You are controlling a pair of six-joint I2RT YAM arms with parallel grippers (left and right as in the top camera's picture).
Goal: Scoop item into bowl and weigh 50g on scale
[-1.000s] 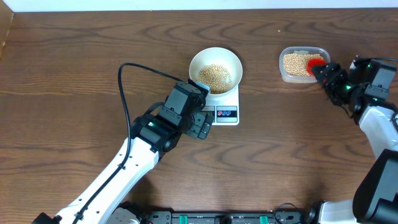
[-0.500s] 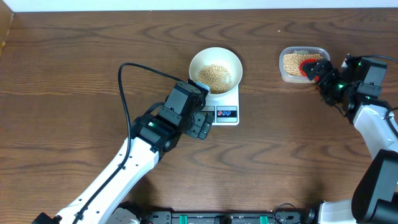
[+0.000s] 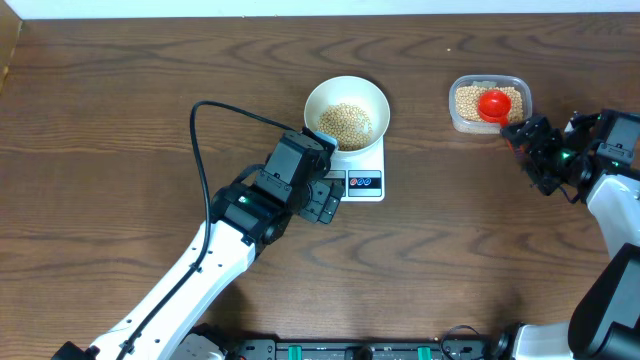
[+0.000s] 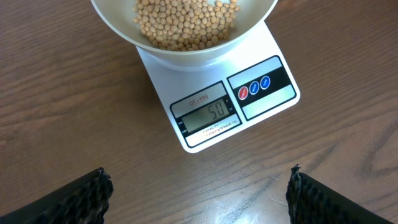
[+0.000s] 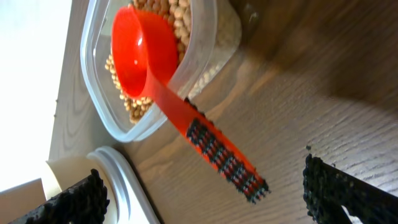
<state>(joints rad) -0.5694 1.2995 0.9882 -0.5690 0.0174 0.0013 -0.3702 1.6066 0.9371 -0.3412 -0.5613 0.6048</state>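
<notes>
1. Hovering just off the scale's near edge, left gripper [image 4: 198, 193]: jaws wide apart, empty; fingertips partly cut off.
2. Scale [image 4: 205, 115] mid-tabletop; display faint, reads 50.
3. Bowl [image 4: 121, 22] of beans [image 4: 183, 22] on the scale, rim cut off.
4. Right gripper [image 5: 202, 190] near right edge: spread, empty. Red scoop [image 5: 140, 56] lies free in tub [image 5: 211, 43].

Overhead down, wrist views close, scale [image 3: 365, 168] shared
</notes>
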